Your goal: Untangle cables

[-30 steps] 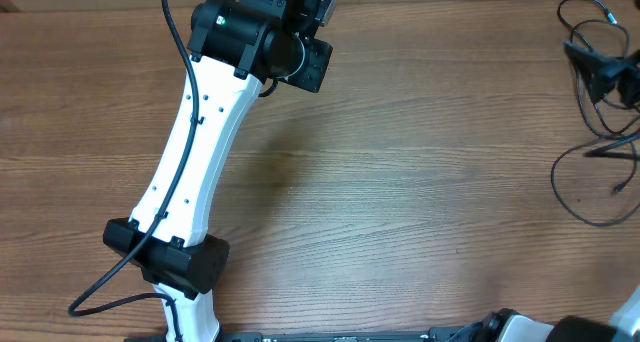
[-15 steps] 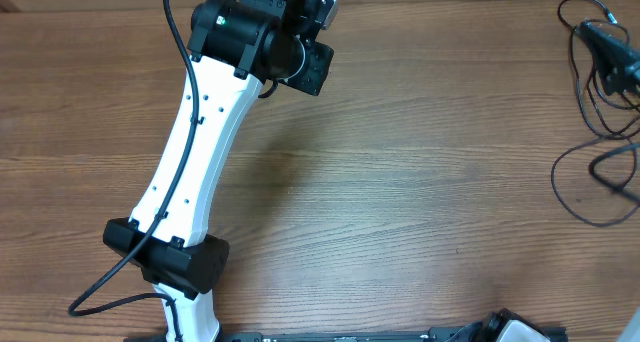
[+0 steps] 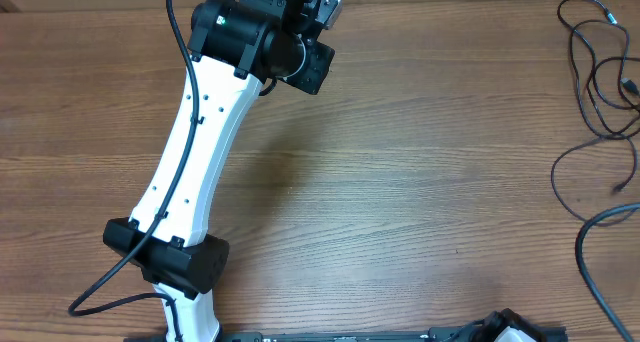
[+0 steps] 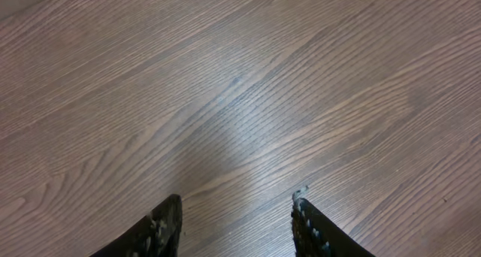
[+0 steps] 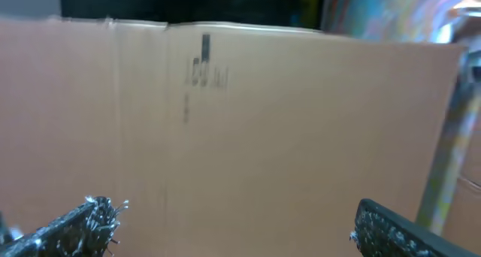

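Note:
The cables [image 3: 592, 77] are thin black cords lying in loose loops on the wooden table [image 3: 400, 202] at its far right edge, and my right arm's own cable curves down toward the lower right corner. My left arm [image 3: 200, 132] reaches up to the table's top centre, far from them. In the left wrist view my left gripper [image 4: 237, 208] is open over bare wood with nothing between its fingers. My right gripper [image 5: 233, 216] stands wide open and empty, facing a brown cardboard panel; the right arm is out of the overhead view.
A brown cardboard panel [image 5: 263, 122] fills the right wrist view. The left arm's own thick black cable [image 3: 110, 282] loops at the lower left. Robot bases [image 3: 350, 336] line the table's near edge.
The right gripper, high above the cables at the right edge a second ago, has left the overhead view. The cables on the table lie as before, but the right arm's own cable now runs to the lower right. The left arm is still.

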You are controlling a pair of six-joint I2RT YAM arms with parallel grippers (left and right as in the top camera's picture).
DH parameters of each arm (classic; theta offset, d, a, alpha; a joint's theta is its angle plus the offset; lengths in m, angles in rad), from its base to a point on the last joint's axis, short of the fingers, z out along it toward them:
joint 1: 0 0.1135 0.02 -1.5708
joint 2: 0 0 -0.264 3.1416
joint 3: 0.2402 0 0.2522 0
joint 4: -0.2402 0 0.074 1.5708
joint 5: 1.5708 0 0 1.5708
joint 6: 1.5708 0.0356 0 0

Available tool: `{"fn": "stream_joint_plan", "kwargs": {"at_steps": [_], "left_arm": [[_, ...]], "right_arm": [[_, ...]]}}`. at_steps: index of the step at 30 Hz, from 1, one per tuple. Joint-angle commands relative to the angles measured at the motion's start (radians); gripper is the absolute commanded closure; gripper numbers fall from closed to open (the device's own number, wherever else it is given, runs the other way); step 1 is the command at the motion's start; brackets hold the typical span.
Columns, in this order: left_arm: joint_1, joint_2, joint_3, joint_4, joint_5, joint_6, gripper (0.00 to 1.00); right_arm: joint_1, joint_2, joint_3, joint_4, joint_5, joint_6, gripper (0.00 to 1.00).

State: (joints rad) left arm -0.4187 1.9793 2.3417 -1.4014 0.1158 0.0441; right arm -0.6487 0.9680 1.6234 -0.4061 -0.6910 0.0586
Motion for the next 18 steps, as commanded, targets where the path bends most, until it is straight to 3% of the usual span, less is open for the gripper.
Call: {"fn": "stream_joint_plan", "kwargs": {"at_steps": [1,6,11,18], "left_arm": [[-0.001,-0.004,-0.013,-0.008,0.008,0.024,0.53],[-0.001,-0.003,-0.044,0.027,0.008,0.039,0.53],[-0.001,-0.004,-0.094,0.074,0.009,0.039,0.53],[-0.001,-0.004,-0.166,0.086,0.029,0.031,0.56]], "right_arm": [[-0.013,-0.035,0.014,0.001,0.069,0.094,0.00],[-0.013,-0.064,-0.063,-0.122,0.037,0.088,0.00],[-0.006,-0.105,-0.298,-0.024,-0.055,0.070,0.00],[0.266,-0.239,-0.593,0.090,0.114,-0.061,0.00]]}}
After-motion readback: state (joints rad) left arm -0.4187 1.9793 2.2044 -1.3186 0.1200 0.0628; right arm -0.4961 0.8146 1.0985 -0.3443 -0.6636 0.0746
